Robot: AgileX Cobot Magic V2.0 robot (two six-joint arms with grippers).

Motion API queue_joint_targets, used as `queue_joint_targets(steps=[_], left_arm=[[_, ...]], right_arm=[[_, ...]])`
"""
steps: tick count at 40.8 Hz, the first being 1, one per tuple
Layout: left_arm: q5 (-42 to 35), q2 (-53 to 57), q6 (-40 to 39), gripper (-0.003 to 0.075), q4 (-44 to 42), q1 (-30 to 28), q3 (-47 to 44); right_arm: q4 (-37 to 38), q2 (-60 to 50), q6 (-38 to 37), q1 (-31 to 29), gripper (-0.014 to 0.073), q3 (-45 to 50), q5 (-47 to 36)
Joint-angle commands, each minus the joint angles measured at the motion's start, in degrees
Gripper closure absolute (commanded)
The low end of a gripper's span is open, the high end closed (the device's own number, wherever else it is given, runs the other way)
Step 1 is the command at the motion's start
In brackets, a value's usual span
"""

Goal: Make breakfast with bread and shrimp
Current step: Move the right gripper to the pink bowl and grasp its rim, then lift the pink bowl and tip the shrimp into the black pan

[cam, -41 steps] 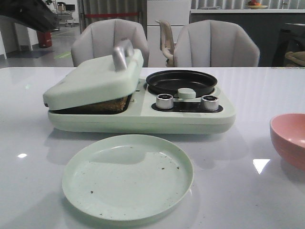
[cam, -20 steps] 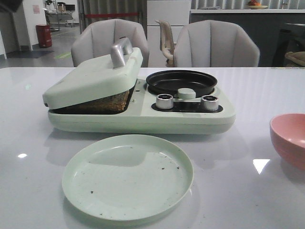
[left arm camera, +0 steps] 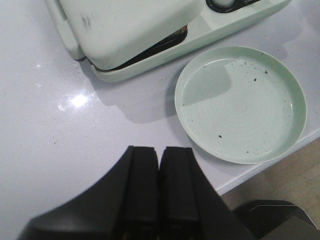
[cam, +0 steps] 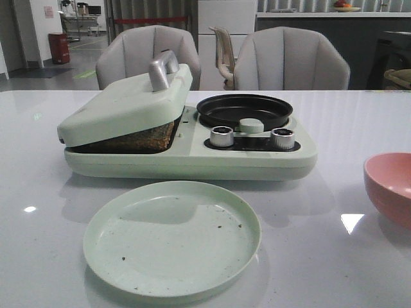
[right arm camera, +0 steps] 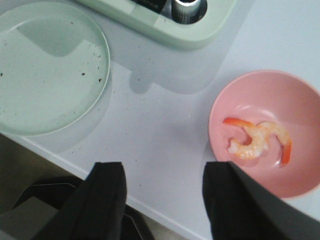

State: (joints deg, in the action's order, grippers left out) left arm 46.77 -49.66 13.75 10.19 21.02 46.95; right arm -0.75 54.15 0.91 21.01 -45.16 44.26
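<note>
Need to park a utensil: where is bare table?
Bare table lies left of the green plate, in front of the cooker, and between plate and pink bowl, which holds shrimp. The strip between cooker and plate is narrow.

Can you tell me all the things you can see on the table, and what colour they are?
breakfast maker: one, pale green, middle of the table.
lid: one, pale green with a silver handle, resting tilted over the maker's left side, not fully shut.
bread: brown toasted edge showing under the lid; count cannot be told.
pan: one, black, round, empty, on the maker's right side.
knobs: two, silver, on the maker's front.
plate: one, pale green, only dark crumbs on it, in front of the maker.
bowl: one, pink, at the table's right.
shrimp: pinkish-orange and white, in the bowl.
chairs: grey, behind the table.
left gripper: black, shut, empty.
right gripper: black, open, empty.
</note>
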Motion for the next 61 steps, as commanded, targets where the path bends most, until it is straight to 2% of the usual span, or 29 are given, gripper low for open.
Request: queue_joint_targets(steps=[1,5,10,16,22,30,42,44,47,56,61], left_arm=[[-3.36,0.39,-0.79,0.0619,0.48,0.48,1.52],[-3.76,0.39,-0.79,0.0619,0.48,0.48,1.52],[-3.8,0.39,-0.79,0.0619,0.48,0.48,1.52],[-4.04,0.39,-0.79,0.0619,0.48,0.48,1.52],[-4.71,0.39,-0.79,0.0619,0.48,0.48,1.52],[-5.33,0.39,-0.79,0.0619,0.48,0.48,1.52],[-5.33,0.39,-0.79,0.0619,0.48,0.48,1.52],[-5.33,0.39,-0.79,0.0619,0.48,0.48,1.52],[-5.33,0.39,-0.79,0.0619,0.48,0.48,1.52],[-5.33,0.39,-0.79,0.0619,0.48,0.48,1.52],[-5.33,0.39,-0.79,0.0619,0.48,0.48,1.52]], right_arm=[[3.22,0.41,0.05,-0.11,0.013,-1.8,-4.77],[3.8,2.98,0.05,-2.5,0.013,-3.17,-2.38],[3.32,7.67,0.0,-10.05,0.013,-5.5,0.36],[2.22,14.13,0.0,-19.81,0.013,-7.7,0.4],[2.22,20.66,0.0,-25.64,0.013,-9.32,-1.36],[2.86,29.06,0.05,-28.46,0.013,-11.47,-5.54],[3.42,38.49,0.05,-28.45,0.0137,-12.57,-12.44],[3.42,39.58,0.05,-28.45,0.0165,-12.57,-12.74],[3.42,40.64,0.05,-28.45,0.0251,-12.57,-12.88],[3.57,41.02,0.12,-28.45,0.0566,-12.57,-13.99],[5.12,40.9,0.85,-28.15,0.0549,-14.72,-11.93]])
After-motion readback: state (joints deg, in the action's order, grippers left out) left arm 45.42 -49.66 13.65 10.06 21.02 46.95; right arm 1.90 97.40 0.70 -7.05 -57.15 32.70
